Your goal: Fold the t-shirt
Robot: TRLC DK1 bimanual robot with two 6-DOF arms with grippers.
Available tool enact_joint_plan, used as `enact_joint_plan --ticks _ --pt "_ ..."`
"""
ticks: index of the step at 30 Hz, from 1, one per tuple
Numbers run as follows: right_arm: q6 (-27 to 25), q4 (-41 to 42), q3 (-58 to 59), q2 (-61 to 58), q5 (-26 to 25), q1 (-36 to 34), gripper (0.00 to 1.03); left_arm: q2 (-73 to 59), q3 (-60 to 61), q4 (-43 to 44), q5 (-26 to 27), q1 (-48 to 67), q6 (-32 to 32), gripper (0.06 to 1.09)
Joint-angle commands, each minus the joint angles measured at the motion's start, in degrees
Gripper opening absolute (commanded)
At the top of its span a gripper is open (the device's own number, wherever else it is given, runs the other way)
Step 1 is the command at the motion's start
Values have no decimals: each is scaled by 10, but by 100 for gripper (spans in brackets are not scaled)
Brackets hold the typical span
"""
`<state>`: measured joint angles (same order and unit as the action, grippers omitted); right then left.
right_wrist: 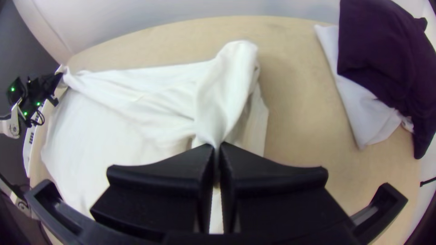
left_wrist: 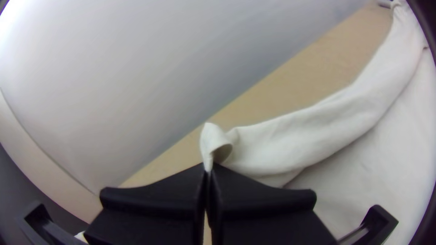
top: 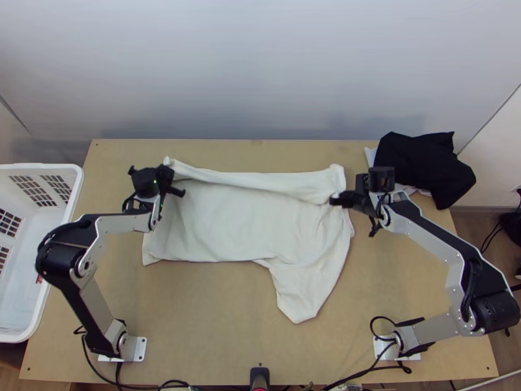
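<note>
At the near edge of the light wooden table (top: 215, 326), the mounting plates of the left arm (top: 133, 349) and the right arm (top: 404, 352) are sitting well apart, with black cables (top: 355, 376) trailing beside them. Farther in, a loose corner of the white t-shirt (top: 241, 225) is pointing toward the near edge, on the right-hand side of the cloth. The t-shirt is lying across the middle of the table, its main part spreading fairly flat, while a white basket (top: 77, 189) is standing at the left edge. Beyond that, the right gripper (top: 337, 200) is pinching the t-shirt's right side between closed fingers, bunching the fabric just there. Farther still, the left gripper (top: 168, 174) is clamping the far left corner, a small curl of cloth poking up from its fingertips. Between the grippers, the far edge is doubling over in a long, narrow band. At the far right, a black cloth (top: 423, 159) is resting over white fabric (right_wrist: 356, 106), apart from the t-shirt, and behind everything a pale wall (top: 260, 72) is rising.
</note>
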<state>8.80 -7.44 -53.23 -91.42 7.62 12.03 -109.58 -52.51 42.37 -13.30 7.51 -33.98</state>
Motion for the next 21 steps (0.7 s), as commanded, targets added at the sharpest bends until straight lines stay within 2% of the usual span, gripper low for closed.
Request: enact_joint_plan --ticks 1,4,5,6,8,9,10,12,16,19,21 --pt "-27 -45 31 32 26 15 3 53 30 -119 -7 18 -33 14" --pt "-38 -47 27 32 28 9 3 63 10 -211 -21 12 -32 14" --pt "-38 -52 24 35 32 6 5 70 7 -231 -21 8 -30 17" --pt "-37 -58 19 40 35 2 22 78 4 -251 -20 4 -28 31" --pt "-33 -78 17 56 44 -6 79 88 -1 -273 -21 -7 -15 75" --pt "-33 -79 18 66 46 -8 94 95 -5 -286 -21 -13 -14 85" --pt "-35 -85 16 72 50 -8 99 99 -9 -294 -20 -20 -13 85" --pt "-51 -126 11 90 63 -9 99 109 -27 -320 -21 -35 -1 85" --pt "-90 -196 15 141 73 -14 99 143 -81 -464 -21 -57 33 103" --pt "-109 -264 18 182 105 -16 99 194 -94 -547 -15 -64 44 104" --pt "-113 -299 20 211 121 -11 99 242 -81 -592 11 -65 44 104"
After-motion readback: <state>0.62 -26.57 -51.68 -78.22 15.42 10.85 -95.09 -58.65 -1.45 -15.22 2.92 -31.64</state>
